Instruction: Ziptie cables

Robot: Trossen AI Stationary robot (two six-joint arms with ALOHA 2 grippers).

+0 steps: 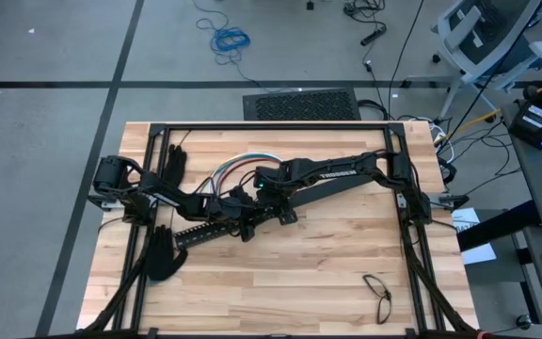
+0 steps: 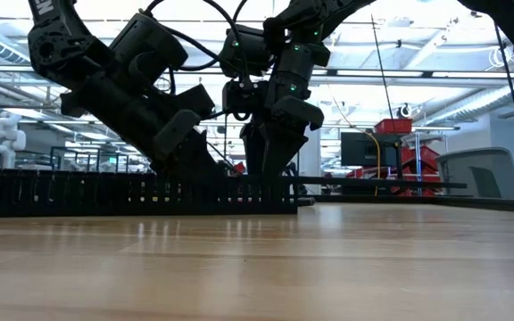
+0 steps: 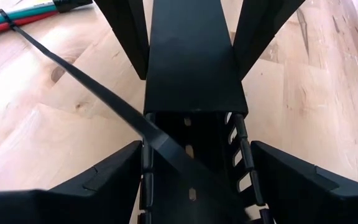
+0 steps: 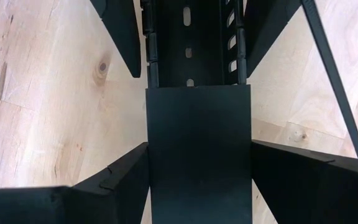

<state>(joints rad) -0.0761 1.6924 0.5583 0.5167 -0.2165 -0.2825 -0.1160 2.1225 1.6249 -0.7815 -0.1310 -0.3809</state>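
- Here, a wooden table [image 1: 299,273] carries both arms, which meet over its left-centre.
- A long black slotted bar [image 1: 216,227] lies flat beneath them; a plain black cover [image 3: 191,56] sits over part of it.
- The left gripper [image 3: 194,171] straddles the slotted bar, fingers spread on either side, apparently gripping nothing.
- The right gripper [image 4: 197,168] faces it and straddles the cover, fingers likewise apart along its flanks.
- The cables [image 1: 238,168] curve in a loose arc on the table just behind the grippers.
- A ziptie [image 3: 73,71] runs from the cables slanting across the bar's open end.
- A pair of glasses [image 1: 376,295] lies near the right front corner.
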